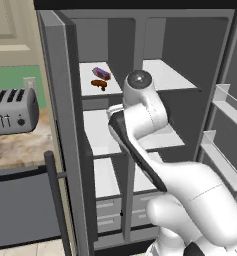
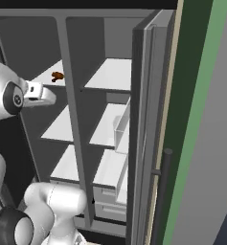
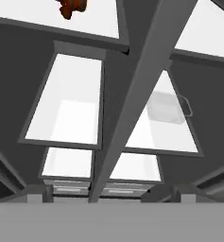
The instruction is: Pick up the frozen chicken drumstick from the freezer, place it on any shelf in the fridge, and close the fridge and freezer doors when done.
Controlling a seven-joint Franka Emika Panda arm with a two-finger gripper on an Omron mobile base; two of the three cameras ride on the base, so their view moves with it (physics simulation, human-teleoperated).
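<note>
The brown chicken drumstick [image 1: 99,84] lies on the top white shelf of the freezer [image 1: 101,135], beside a purple packet [image 1: 101,73]. From the right base it is a small brown lump [image 2: 57,75] just above and beyond my hand. In the hand view the drumstick [image 3: 72,6] is at the top edge, well away from my gripper [image 3: 111,191]. The gripper's fingertips stand wide apart, open and holding nothing. The fridge [image 1: 170,115] has broad white shelves [image 2: 112,74], with a clear container on the middle one. Both doors are swung open: the freezer door [image 1: 60,125] at the left, the fridge door [image 2: 148,119] at the right.
A grey divider post [image 3: 132,94] runs between the two compartments. White bins [image 1: 225,107] line the inside of the fridge door. Pale grey drawers [image 1: 110,212] sit at the bottom. A silver toaster [image 1: 12,112] stands on the counter left of the freezer door.
</note>
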